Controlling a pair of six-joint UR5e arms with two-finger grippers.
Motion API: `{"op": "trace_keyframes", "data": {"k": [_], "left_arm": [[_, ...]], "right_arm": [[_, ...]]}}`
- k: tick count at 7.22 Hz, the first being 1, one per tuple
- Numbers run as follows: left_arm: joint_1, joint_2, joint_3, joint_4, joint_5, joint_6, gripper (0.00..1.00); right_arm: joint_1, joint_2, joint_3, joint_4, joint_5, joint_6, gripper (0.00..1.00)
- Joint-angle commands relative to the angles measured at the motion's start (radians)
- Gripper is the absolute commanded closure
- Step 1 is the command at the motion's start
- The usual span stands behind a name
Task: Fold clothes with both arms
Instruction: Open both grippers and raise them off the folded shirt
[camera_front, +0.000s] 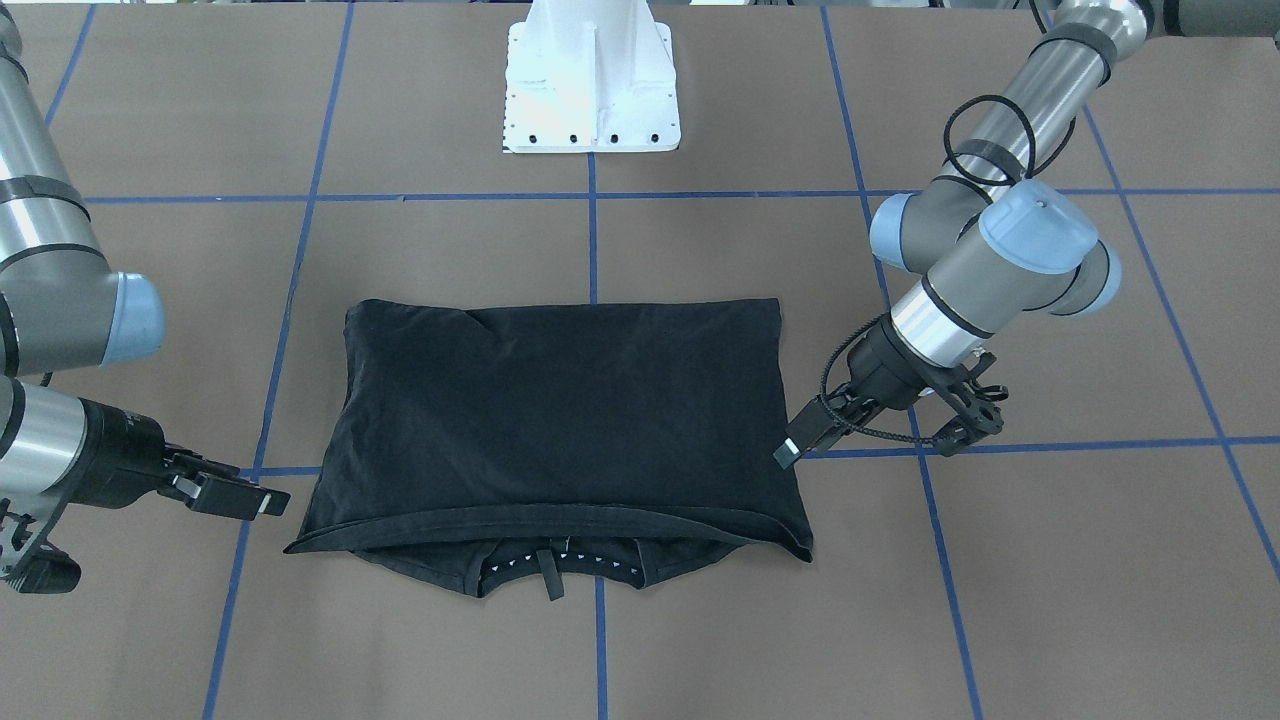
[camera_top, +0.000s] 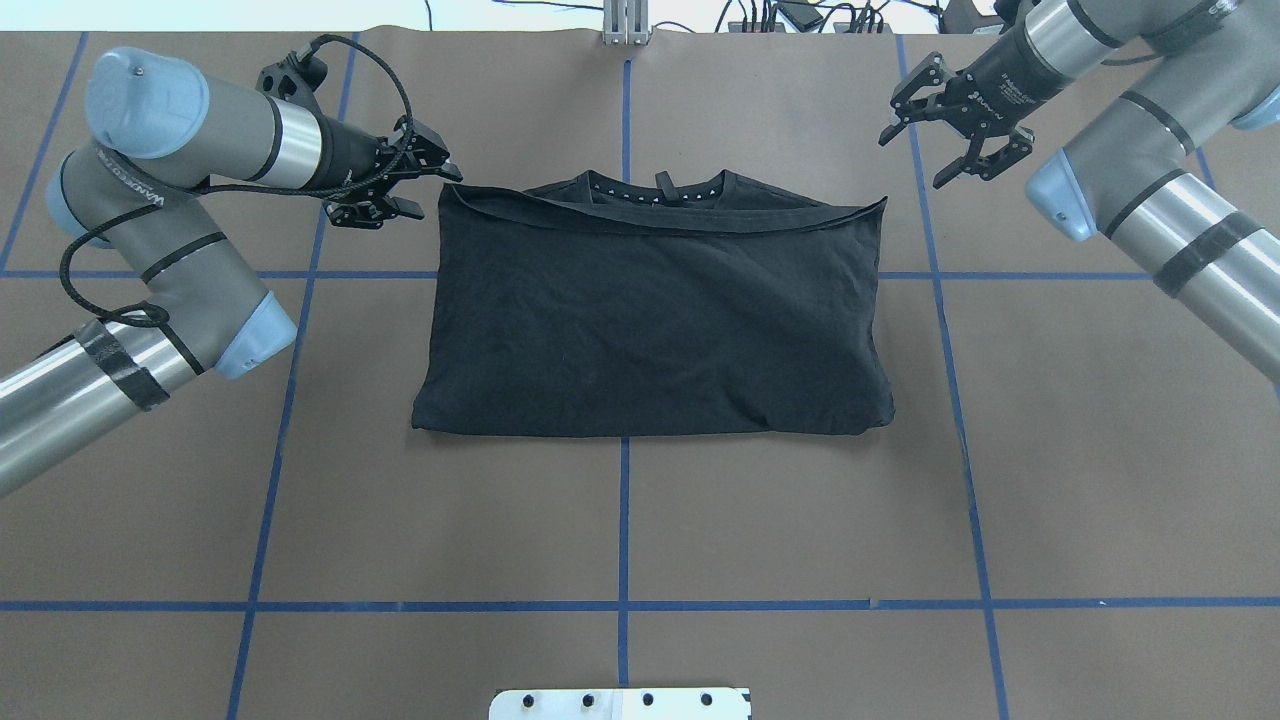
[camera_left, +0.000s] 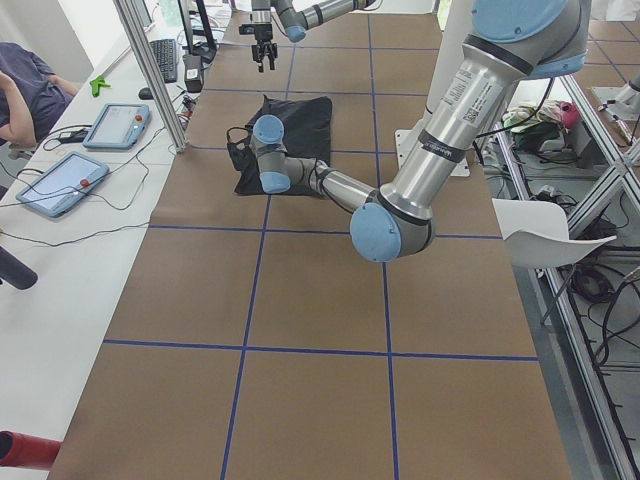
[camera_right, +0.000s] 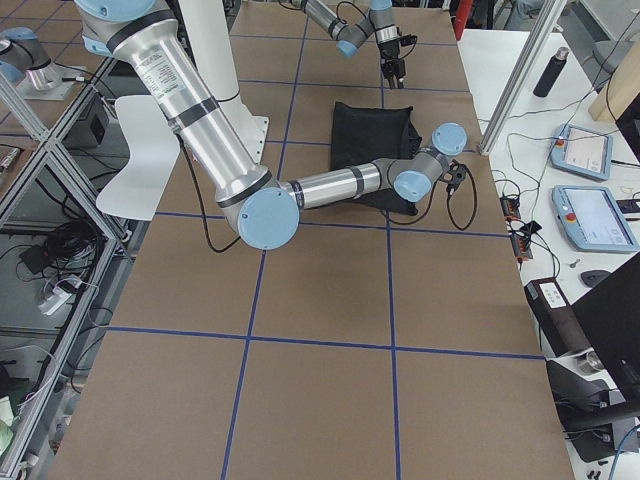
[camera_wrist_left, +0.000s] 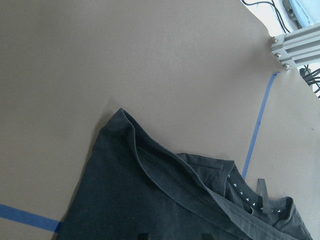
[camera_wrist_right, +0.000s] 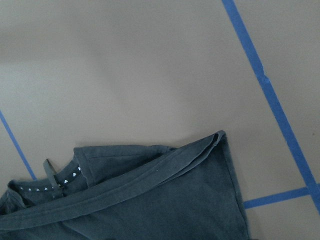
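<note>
Currently left end effector (camera_top: 438, 193) is seen spread, nothing pinched, just beside one collar-end corner of the T-shirt (camera_top: 650, 320). Also spread and empty, right end effector (camera_top: 915, 158) is held near the other collar-end corner, not touching. T-shirt is laid folded, plain black side up, on the tabletop (camera_top: 800, 520), collar showing at one edge.
</note>
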Motion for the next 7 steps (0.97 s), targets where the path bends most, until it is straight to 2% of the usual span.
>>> {"op": "trace_keyframes", "data": {"k": [1,3,4,5,7], "left_arm": [[-0.005,0.001,-0.003,0.0,-0.001,0.0,0.01],[-0.014,0.001,-0.018,0.003,-0.001,-0.001,0.01],[-0.02,0.003,-0.043,0.005,-0.002,-0.001,0.01],[-0.028,0.003,-0.051,0.008,-0.002,-0.003,0.01],[-0.031,0.003,-0.061,0.032,-0.002,-0.003,0.01]], "right_arm": [[-0.029,-0.025,0.067,0.001,-0.012,0.008,0.0],[-0.156,-0.17,0.256,-0.004,-0.059,0.068,0.0],[-0.243,-0.236,0.324,-0.004,-0.123,0.097,0.0],[-0.323,-0.269,0.352,-0.002,-0.174,0.096,0.0],[-0.376,-0.283,0.366,-0.004,-0.22,0.084,0.0]]}}
